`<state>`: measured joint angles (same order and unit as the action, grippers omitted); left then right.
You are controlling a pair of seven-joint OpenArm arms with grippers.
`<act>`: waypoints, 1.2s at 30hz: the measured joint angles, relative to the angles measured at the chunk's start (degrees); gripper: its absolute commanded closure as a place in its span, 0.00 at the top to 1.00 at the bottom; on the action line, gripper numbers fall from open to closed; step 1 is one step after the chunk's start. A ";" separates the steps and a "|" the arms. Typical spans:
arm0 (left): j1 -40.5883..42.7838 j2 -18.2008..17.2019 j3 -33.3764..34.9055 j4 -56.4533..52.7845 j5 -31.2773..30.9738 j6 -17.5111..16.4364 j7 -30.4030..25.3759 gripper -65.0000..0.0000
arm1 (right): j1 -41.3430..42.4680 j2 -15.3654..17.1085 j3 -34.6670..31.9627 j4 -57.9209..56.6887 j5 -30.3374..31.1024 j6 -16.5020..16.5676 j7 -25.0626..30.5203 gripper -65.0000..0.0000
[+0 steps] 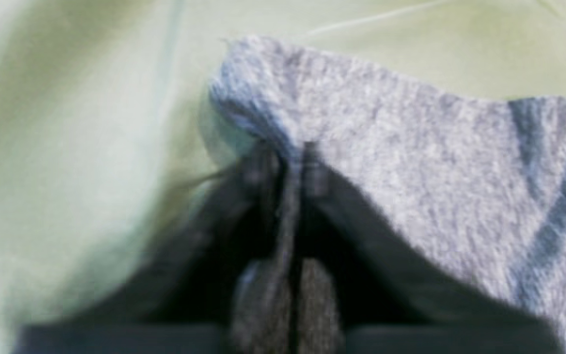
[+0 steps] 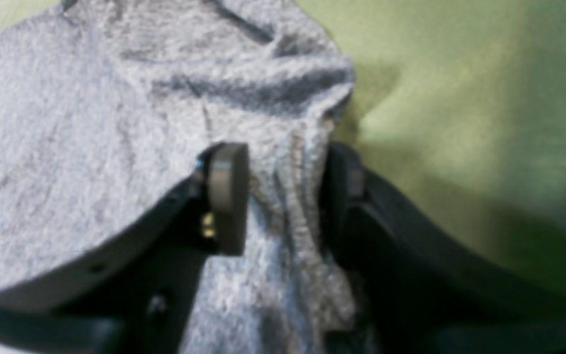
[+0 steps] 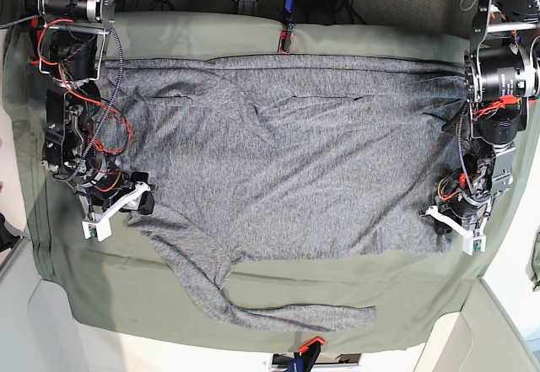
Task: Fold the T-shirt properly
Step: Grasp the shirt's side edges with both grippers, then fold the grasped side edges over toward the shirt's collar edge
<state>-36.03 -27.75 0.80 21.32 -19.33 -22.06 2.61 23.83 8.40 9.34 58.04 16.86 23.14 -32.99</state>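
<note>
Left fingers (image 1: 290, 167): pressed nearly together, pinching a thin fold at the T-shirt (image 3: 287, 153) edge; cloth runs down between the two pads in the left wrist view. Right fingers (image 2: 283, 196): standing partly apart, a bunched ridge of grey knit between them near the right-hand pad, space still left before the left-hand pad. In the base view the left fingers (image 3: 451, 220) sit at the shirt's lower right corner, right of frame, and the right fingers (image 3: 126, 203) at the shirt's left edge, just above where a sleeve trails off. T-shirt lies spread wide across the middle of the frame, mostly flat, light wrinkles toward the upper edge; one long strip of it runs down from lower left and curls along the bottom centre. Olive-green table cloth (image 3: 354, 292) under everything, covering the table, showing on all sides of the shirt. Red-handled clamp (image 3: 285, 39) at top centre on the cloth's far edge; a second clamp (image 3: 305, 351) at bottom centre.
</note>
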 measured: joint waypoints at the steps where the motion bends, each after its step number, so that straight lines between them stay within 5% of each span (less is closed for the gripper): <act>1: 0.04 0.02 0.00 -0.02 0.04 0.00 -0.87 0.00 | -0.02 0.00 0.00 0.00 0.00 -0.04 0.02 0.12; 3: 0.00 0.00 0.00 -0.02 0.02 0.00 -2.16 0.00 | -0.04 0.04 0.02 0.00 -0.24 -0.04 -0.09 0.00; 6: -0.04 -0.22 0.00 -0.02 0.00 -0.31 -2.86 0.00 | -0.04 0.02 0.02 0.00 -0.31 0.02 -0.11 0.00; 11: 0.02 -1.73 0.00 0.39 0.33 -10.36 -4.46 0.00 | -0.15 0.02 0.02 0.33 -0.66 1.75 -0.81 0.00; 20: 2.45 -4.28 0.02 6.58 0.22 -16.81 -5.49 0.00 | -4.13 0.04 1.38 10.93 -0.92 2.08 -4.74 0.00; 30: 15.65 -7.63 -0.02 23.08 -1.88 -17.33 -4.13 0.00 | -11.91 1.31 1.75 21.73 -0.76 2.32 -5.18 0.00; 36: 22.56 -8.79 -6.69 29.33 -4.70 -17.44 -2.14 0.00 | -15.04 3.50 2.80 24.52 -0.11 2.38 -5.64 0.00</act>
<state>-13.47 -36.53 -5.89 50.65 -24.03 -39.51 0.47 8.80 11.90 12.14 82.56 16.75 25.52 -38.63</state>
